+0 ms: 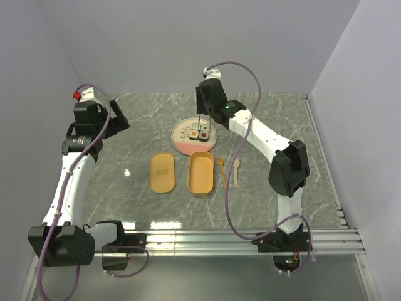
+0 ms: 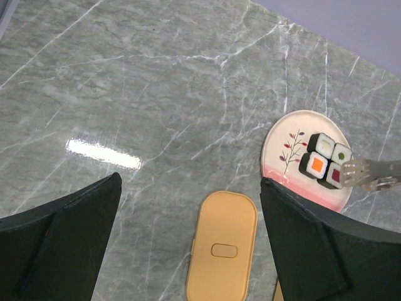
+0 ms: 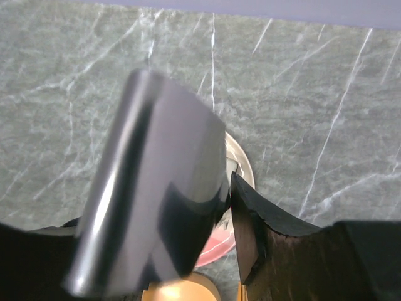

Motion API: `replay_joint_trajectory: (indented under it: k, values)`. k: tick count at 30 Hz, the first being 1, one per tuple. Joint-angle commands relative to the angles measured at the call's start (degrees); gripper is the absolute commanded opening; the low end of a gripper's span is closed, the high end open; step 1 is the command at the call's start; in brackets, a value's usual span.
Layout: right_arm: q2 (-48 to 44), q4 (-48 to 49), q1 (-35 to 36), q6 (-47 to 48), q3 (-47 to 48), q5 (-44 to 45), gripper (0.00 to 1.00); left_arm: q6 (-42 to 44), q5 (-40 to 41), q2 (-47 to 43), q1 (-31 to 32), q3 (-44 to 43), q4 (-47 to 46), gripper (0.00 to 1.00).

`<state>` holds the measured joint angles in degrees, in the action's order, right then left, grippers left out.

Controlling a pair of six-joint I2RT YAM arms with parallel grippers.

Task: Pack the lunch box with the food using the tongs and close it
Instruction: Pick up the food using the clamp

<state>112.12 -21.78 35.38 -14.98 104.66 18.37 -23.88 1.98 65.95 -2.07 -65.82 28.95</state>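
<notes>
Lunch box base (image 1: 200,173) open near the table's middle, long axis running near to far, nothing visible inside. Matching lid (image 1: 162,172) flat just to its left, apart from it, oval recess up. Four sushi pieces (image 2: 326,160) in a tight two-by-two block on the round pink-and-cream plate (image 1: 183,134), just beyond the box's far end; centres orange, red, green and pale. Tongs (image 1: 199,117) upright in the right gripper (image 1: 202,104), tips (image 2: 354,172) down above the block, not touching it. Right fingers (image 3: 263,226) narrowed around the tongs' upper end, holding them. Two spoons right of the box, side by side: one orange (image 1: 221,169), one beige (image 1: 236,170). Left gripper (image 2: 188,244) raised over the table's left side, fingers spread wide, holding nothing, lid below between them in the left wrist view. Bare marble table (image 1: 125,125) on the left and far sides; open room also between spoons and the right-hand rail.
</notes>
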Motion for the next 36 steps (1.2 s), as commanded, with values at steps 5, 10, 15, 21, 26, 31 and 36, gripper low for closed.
replay_joint_trajectory:
  k: [5, 10, 15, 21, 26, 31, 36]
  values:
    - [-2.3, 4.2, 1.1, 0.0, -4.0, 5.1, 0.54, 0.1, 0.4, 0.4, 0.7, -1.9, -0.4, 1.0]
    - [-2.7, 5.6, 1.3, -1.2, -6.1, 6.9, 0.54, 0.5, 0.6, 0.8, 1.5, -2.2, -0.1, 1.0]
    - [-2.3, 6.5, 1.3, -1.7, -6.8, 6.2, 0.54, 0.5, 0.8, 0.8, 1.6, -2.1, -0.1, 0.99]
    - [-2.3, 6.7, 1.3, -3.0, -7.1, 6.5, 0.54, 0.6, 0.9, 0.9, 1.6, -2.2, -0.1, 0.99]
    - [-2.3, 6.2, 1.3, -3.7, -7.0, 6.6, 0.54, 0.6, 0.7, 1.0, 1.7, -2.1, -0.3, 1.0]
    - [-3.4, 6.4, 1.3, -4.4, -7.5, 5.9, 0.54, 0.8, 0.7, 1.0, 1.7, -1.9, -0.5, 1.0]
    - [-4.4, 6.1, 1.4, -4.8, -7.5, 5.7, 0.54, 0.6, 0.2, 0.8, 1.7, -1.4, -0.9, 0.99]
